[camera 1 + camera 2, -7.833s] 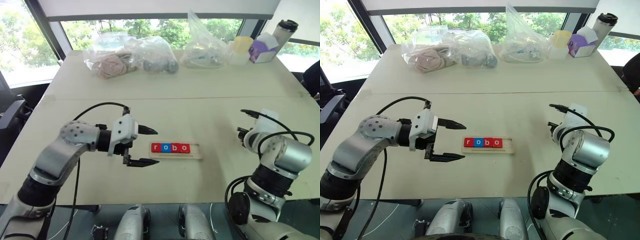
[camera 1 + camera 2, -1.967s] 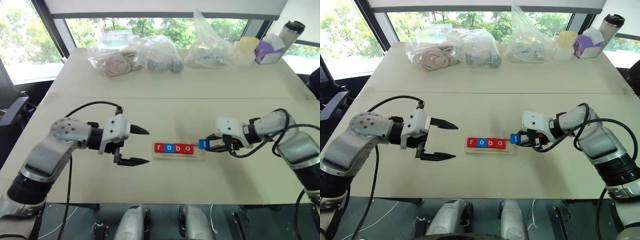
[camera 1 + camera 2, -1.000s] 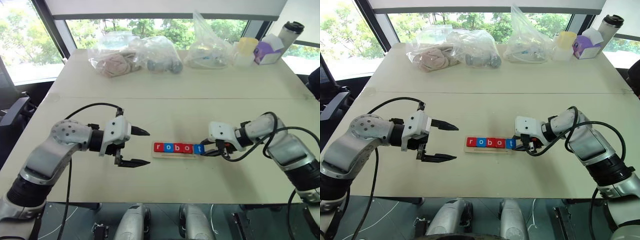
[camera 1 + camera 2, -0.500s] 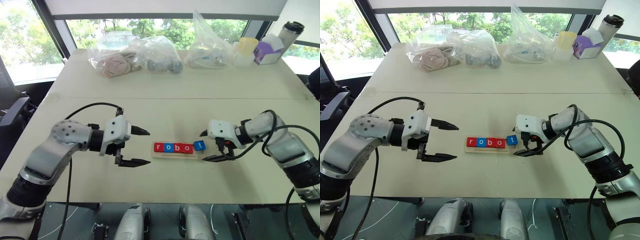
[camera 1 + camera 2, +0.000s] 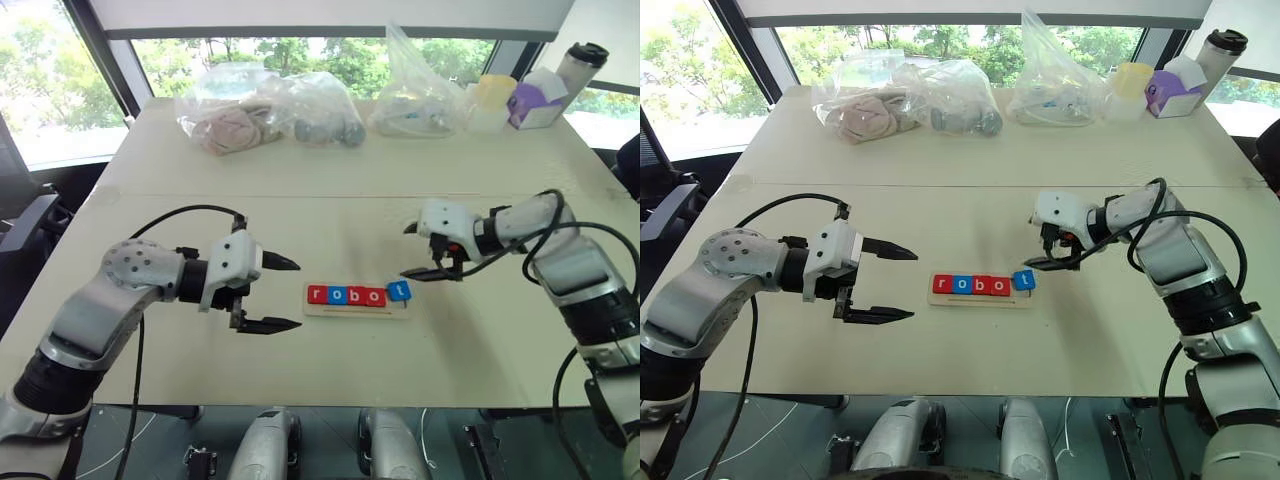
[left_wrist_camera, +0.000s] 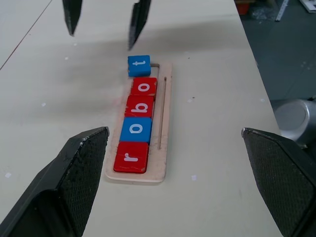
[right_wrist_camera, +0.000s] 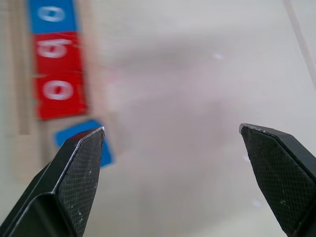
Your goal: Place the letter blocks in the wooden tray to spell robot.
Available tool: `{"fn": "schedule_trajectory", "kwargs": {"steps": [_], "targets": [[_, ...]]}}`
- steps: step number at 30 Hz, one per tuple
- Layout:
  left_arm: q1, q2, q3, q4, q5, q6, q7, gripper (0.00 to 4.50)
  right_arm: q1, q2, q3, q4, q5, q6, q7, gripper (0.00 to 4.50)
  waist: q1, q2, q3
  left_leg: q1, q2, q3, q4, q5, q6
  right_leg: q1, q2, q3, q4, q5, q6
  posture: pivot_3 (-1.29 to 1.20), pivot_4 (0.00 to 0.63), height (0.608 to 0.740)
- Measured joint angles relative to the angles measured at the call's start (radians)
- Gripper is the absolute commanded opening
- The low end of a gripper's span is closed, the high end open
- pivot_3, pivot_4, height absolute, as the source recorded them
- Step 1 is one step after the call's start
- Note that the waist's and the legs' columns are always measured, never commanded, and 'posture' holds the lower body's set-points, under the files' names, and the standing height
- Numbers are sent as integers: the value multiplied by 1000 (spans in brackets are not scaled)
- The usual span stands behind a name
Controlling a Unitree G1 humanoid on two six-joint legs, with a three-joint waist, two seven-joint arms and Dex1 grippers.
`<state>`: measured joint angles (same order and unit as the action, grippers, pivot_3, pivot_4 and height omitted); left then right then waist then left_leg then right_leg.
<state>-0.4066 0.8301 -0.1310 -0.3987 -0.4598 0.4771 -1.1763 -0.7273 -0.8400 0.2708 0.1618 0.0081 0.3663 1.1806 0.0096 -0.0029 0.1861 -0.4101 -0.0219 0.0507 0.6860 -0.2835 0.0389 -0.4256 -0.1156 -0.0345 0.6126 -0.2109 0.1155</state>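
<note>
We see the wooden tray (image 5: pixel 357 303) lying on the table (image 5: pixel 330 220) with 5 letter blocks (image 5: pixel 358 295) in it: red r, blue o, red b and red o sit in a straight row, while the blue t (image 5: pixel 399 291) at the tray's right end sits skewed. Left of the tray, the left gripper (image 5: pixel 279 295) hovers with fingers spread, empty. Just above and right of the tray's t end, the right gripper (image 5: pixel 412 251) hangs with its fingers wide apart, holding nothing.
</note>
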Motion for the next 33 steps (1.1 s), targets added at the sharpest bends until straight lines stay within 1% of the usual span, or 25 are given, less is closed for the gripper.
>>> {"fn": "schedule_trajectory", "kwargs": {"steps": [3, 11, 27, 33], "targets": [[0, 0, 0, 0, 0, 0, 1, 4500, -6, 5, 0, 50, -29, -33, -29, 4489, -1, 0, 0, 0, 0, 0, 0, 0, 0, 0, 0, 0, 0, 0, 0, 0, 150, 740], [0, -3, 0, 0, 0, 2, 2, 4500, 54, 17, 1, 43, -47, -76, -35, 4489, -3, 0, 0, 0, 0, 0, 0, 0, 0, 0, 0, 0, 0, 0, 0, 0, 150, 740], [-1, -5, 0, 0, 0, 12, 1, 4500, 112, 15, 1, -81, -42, -30, -3, 4489, -3, 0, 0, 0, 0, 0, 0, 0, 0, 0, 0, 0, 1, 0, 0, 0, 150, 740], [-2, -7, 0, 0, 0, 12, 1, 4500, 113, 14, 0, -85, -42, -20, -1, 4489, -3, 0, 0, 0, 0, 0, 0, 0, 0, 0, 0, 0, 0, 0, 0, 0, 150, 740]]}}
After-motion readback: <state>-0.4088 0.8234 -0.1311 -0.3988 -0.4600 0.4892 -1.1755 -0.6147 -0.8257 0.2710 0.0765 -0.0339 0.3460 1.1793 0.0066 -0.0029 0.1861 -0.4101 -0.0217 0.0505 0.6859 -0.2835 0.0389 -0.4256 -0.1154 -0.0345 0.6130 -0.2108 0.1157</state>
